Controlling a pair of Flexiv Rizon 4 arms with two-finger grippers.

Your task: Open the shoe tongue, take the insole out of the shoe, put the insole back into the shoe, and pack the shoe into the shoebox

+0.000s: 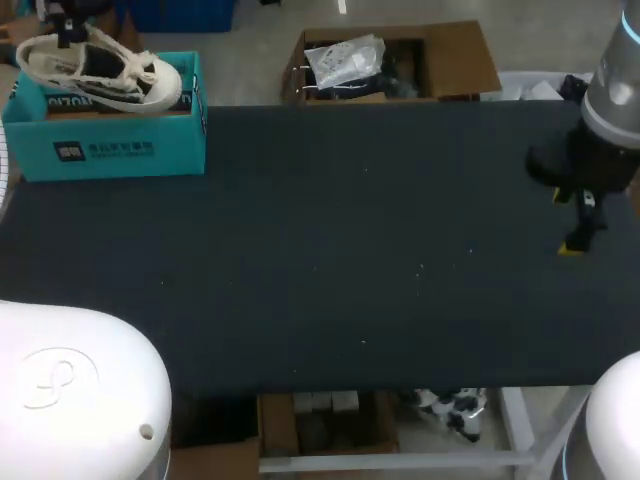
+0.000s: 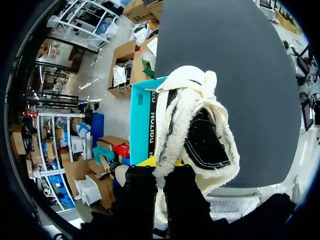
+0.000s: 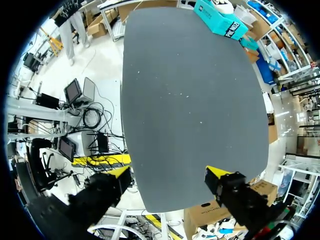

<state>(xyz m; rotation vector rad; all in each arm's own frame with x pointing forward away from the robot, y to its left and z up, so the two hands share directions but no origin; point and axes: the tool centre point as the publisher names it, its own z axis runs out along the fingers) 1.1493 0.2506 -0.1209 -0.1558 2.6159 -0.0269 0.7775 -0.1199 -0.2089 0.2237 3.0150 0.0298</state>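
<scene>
The white shoe (image 1: 95, 65) lies across the top of the blue box (image 1: 120, 150), at the far left corner of the table (image 1: 320, 260). The left tool (image 2: 160, 170) pinches the shoe's edge. The right tool (image 3: 167, 174) hangs wide open over the table's right side, holding nothing.

We read this as a robotics lab or test cell, not a home: two light-shelled robot arms, the left arm (image 1: 70, 400) and the right arm (image 1: 612, 90), flank one plain dark surface (image 1: 320, 250). Each arm ends in a two-finger tool with yellow tips. The right tool (image 3: 167, 171) is spread wide over the mat, and the left tool (image 2: 160, 170) is clamped on a white shoe (image 2: 195, 130) above a teal shoebox (image 1: 110, 150) at the surface's far left corner. The surface sits on a light metal frame (image 1: 400, 462), bench style, so we log it as a staged rig setup.
</scene>
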